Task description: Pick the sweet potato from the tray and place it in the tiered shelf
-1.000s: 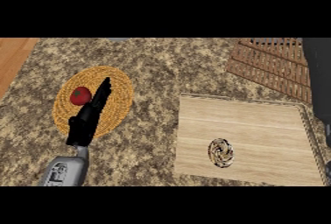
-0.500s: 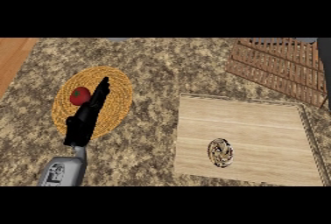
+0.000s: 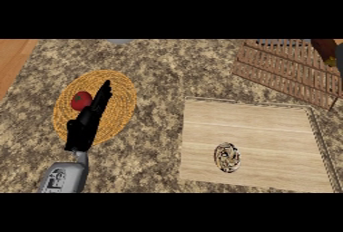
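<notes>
Slanting across the tiered shelf (image 3: 288,68), sweet potato (image 3: 325,48) runs upper-left to lower-right.

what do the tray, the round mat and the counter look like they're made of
Tray: pale wood, matte, going by its straight grain lines. Round mat: woven straw or wicker, judging by the golden coiled rings. Counter: speckled brown stone, perhaps granite; finish unclear.

A brown object (image 3: 326,50) has appeared at the tiered shelf's (image 3: 288,68) top-right corner.
</notes>
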You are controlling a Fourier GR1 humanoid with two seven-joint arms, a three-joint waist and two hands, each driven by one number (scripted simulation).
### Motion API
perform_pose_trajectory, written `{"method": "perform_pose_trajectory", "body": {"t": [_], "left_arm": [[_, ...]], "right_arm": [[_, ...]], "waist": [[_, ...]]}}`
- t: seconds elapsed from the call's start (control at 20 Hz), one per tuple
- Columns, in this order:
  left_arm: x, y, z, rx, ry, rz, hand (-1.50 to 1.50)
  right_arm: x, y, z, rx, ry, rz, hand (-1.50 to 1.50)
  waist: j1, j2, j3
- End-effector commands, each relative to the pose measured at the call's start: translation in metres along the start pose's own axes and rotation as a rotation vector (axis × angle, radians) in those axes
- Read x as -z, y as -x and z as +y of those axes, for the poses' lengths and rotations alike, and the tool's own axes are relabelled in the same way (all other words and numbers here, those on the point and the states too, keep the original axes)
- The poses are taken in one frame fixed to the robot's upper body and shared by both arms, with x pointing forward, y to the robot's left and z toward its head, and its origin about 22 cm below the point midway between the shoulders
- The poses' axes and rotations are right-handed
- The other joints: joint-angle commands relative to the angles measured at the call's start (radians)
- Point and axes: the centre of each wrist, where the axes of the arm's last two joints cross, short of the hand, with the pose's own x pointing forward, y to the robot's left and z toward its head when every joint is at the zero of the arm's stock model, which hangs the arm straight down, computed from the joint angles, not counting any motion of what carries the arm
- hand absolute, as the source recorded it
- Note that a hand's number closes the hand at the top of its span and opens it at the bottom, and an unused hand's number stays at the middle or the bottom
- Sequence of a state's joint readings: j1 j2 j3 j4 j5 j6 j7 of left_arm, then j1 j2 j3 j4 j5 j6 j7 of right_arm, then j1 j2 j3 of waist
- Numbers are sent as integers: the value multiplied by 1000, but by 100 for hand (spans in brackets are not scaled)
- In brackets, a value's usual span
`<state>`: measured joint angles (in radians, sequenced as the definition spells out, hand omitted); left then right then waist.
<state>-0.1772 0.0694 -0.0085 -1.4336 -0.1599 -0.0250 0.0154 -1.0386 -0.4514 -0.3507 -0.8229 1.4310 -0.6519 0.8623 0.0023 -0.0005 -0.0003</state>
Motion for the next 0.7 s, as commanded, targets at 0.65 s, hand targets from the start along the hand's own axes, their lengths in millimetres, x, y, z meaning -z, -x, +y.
{"method": "perform_pose_trajectory", "body": {"t": [0.65], "left_arm": [[4,-4,-1,9,-16,4,0]], "right_arm": [[10,-29,-48,387,16,95,-150]], "waist": [[5,1,0]]}}
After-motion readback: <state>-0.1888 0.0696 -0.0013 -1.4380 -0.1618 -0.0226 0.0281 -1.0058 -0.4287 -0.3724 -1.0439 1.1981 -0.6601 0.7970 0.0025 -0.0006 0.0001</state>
